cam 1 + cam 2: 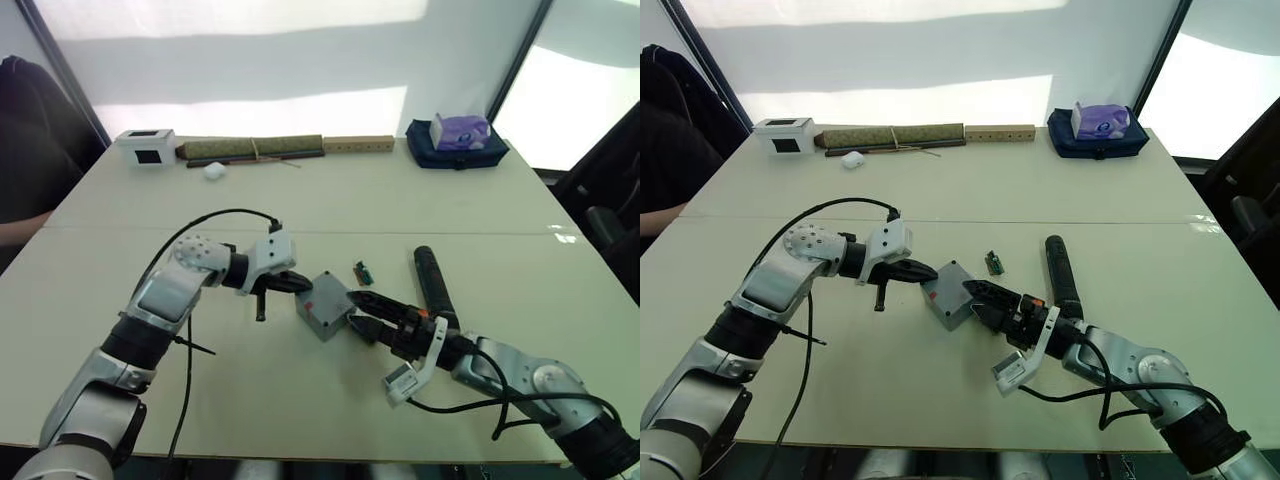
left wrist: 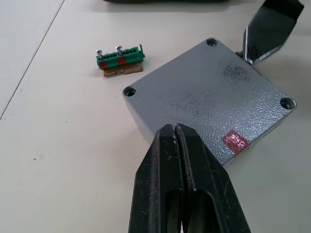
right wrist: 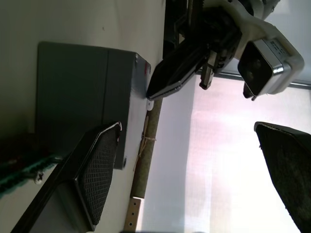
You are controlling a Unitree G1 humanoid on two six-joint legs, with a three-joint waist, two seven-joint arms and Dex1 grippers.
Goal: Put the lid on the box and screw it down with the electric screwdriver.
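Grey lid [image 2: 209, 99] caps the box [image 1: 322, 306], contents hidden; left gripper [image 2: 178, 141] pinched empty, right gripper [image 3: 194, 160] seemingly spread.

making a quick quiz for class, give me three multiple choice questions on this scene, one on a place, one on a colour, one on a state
1. Where does the screwdriver lie?
A. on the table by the right arm
B. in the left hand
C. on top of the box

2. What colour is the small mark on the box?
A. blue
B. red
C. yellow

3. How are the left hand's fingers?
A. wide open
B. shut, empty
C. shut on the screwdriver

Answers:
1 A, it rests flat on the table beside that arm.
2 B, the left wrist view shows a red patch near one corner.
3 B, the fingers meet with nothing between them.
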